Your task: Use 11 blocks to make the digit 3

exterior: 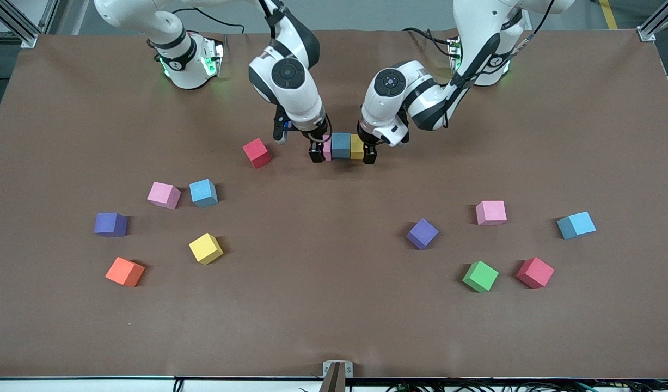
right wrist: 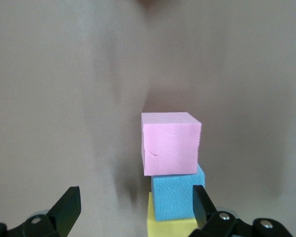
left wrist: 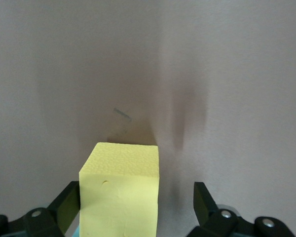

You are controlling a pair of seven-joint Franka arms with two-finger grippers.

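Row of three touching blocks: pink block (exterior: 327,147) below wide-open right gripper (exterior: 318,151) fingers, blue block (exterior: 341,145) mid-row, yellow block (exterior: 356,147) within wide-open left gripper (exterior: 366,151).

No legible text, label, brand, number or sign found on the blocks (exterior: 341,146), the arms, or the worktop (exterior: 334,326) in any view.

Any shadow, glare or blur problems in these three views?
Front view: even light, no glare, soft short shadows beside each block, a darker patch under the row of three blocks. Left wrist view: yellow block sharp, a smeared shadow on the table. Right wrist view: pink block sharp, streaky shadows around it.
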